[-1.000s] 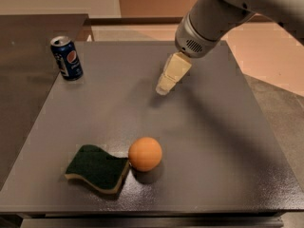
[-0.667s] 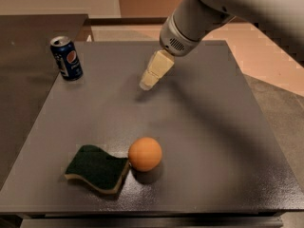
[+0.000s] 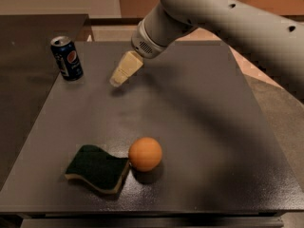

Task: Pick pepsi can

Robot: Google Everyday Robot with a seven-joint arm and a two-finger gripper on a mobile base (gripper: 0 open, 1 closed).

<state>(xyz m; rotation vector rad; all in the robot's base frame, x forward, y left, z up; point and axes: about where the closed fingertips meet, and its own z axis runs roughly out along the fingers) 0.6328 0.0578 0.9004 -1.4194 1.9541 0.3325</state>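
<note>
The pepsi can is dark blue with a silver top and a round logo. It stands upright near the far left corner of the grey table. My gripper hangs over the table to the right of the can, about a can's height away from it, with its cream-coloured tip pointing down and left. It holds nothing that I can see. The grey arm reaches in from the upper right.
An orange ball sits near the front middle of the table. A green and yellow sponge lies touching its left side. A dark counter runs along the far left.
My arm and gripper have moved left across the table toward the can. The can, ball and sponge have not moved.
</note>
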